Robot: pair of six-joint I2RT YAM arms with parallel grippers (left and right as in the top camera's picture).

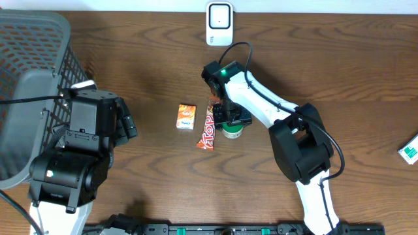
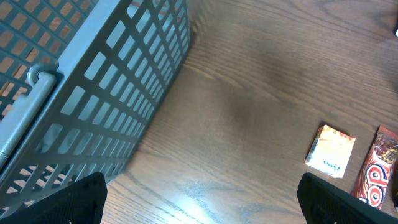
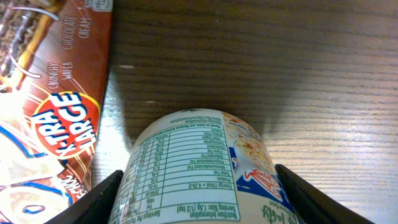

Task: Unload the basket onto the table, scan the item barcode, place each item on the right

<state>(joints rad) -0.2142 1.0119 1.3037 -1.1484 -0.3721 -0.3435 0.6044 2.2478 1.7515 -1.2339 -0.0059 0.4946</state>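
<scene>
Flanking the cup (image 3: pixel 199 168), the two fingers (image 3: pixel 87 199) of the right end effector (image 3: pixel 199 174) stand one on each side of it, very close to its wall. I cannot tell if they already press on it or are only just beside it. The cup is white with a printed nutrition table and some green at its end. It rests on the desk (image 1: pixel 150 52) just to the right of the candy bar (image 1: pixel 207 132), almost touching it, and the right end effector (image 1: pixel 232 119) covers most of it from above.

A small orange box (image 1: pixel 186 117) lies near the candy bar on its left side. The white scanner (image 1: pixel 219 23) stands well beyond the candy bar, at the far edge of the desk. The grey basket (image 1: pixel 32 65) is far to the left of the candy bar. The left end effector (image 2: pixel 202 186) is released and empty, its fingers wide apart, between the basket and the candy bar.
</scene>
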